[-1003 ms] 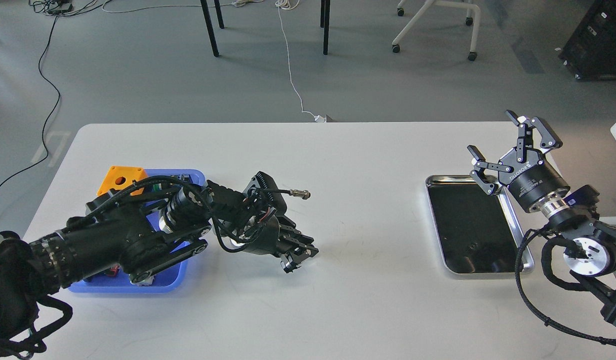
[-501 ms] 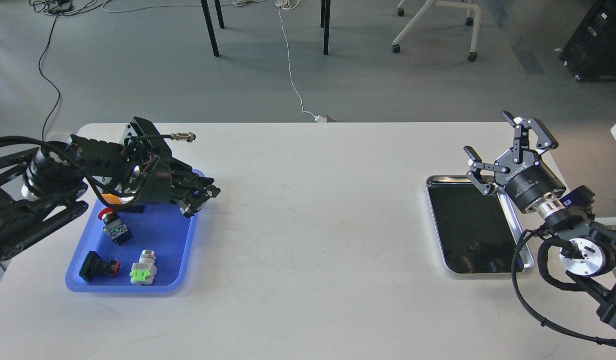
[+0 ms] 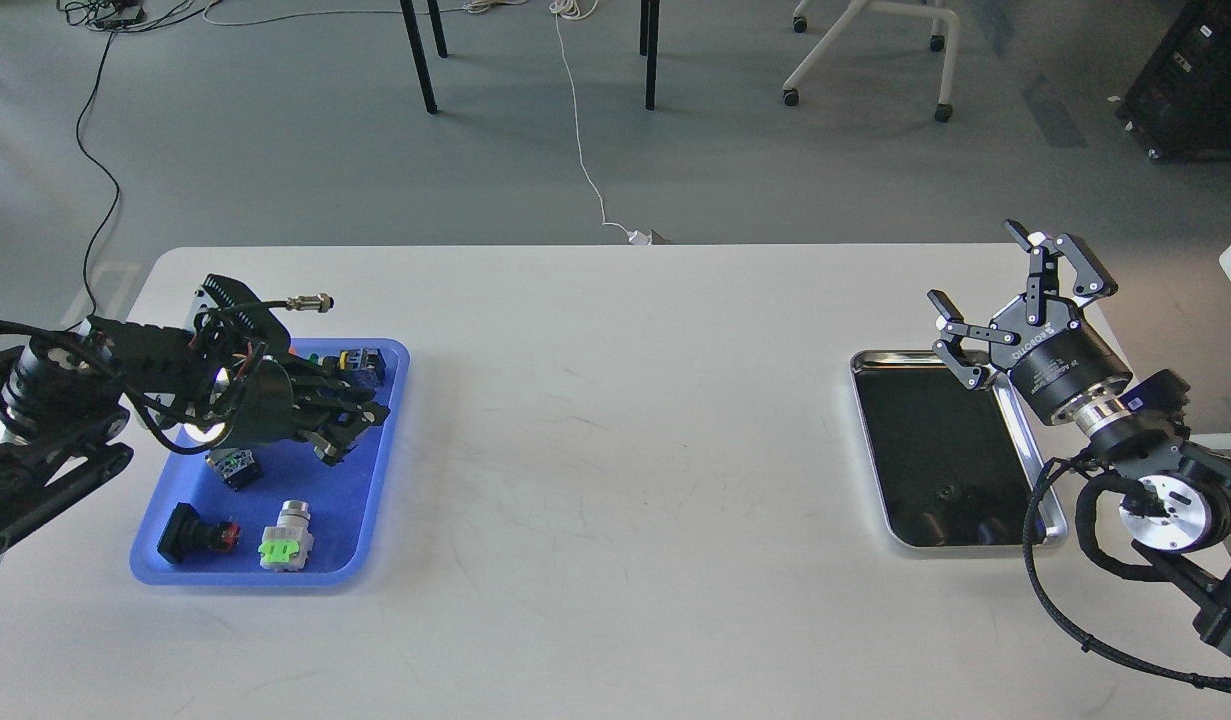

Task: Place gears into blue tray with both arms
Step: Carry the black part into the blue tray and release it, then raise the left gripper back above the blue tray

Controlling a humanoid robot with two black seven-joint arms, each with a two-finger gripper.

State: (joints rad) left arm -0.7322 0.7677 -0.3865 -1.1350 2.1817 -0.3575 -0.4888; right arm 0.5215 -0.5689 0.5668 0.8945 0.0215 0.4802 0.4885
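White tabletop (image 3: pixel 615 420): my left gripper (image 3: pixel 347 432) hangs over the blue tray (image 3: pixel 370 520), finger spread unreadable; my right gripper (image 3: pixel 1010 300) gapes wide, empty.

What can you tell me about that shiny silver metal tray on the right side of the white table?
The shiny silver metal tray is a flat rectangle with rounded corners and a low polished rim around a dark, glossy inside that shows faint reflections. It lies flat on the white table near its right edge. No parts can be made out in it. The right gripper hangs open by its far right corner; it is not touching the tray.
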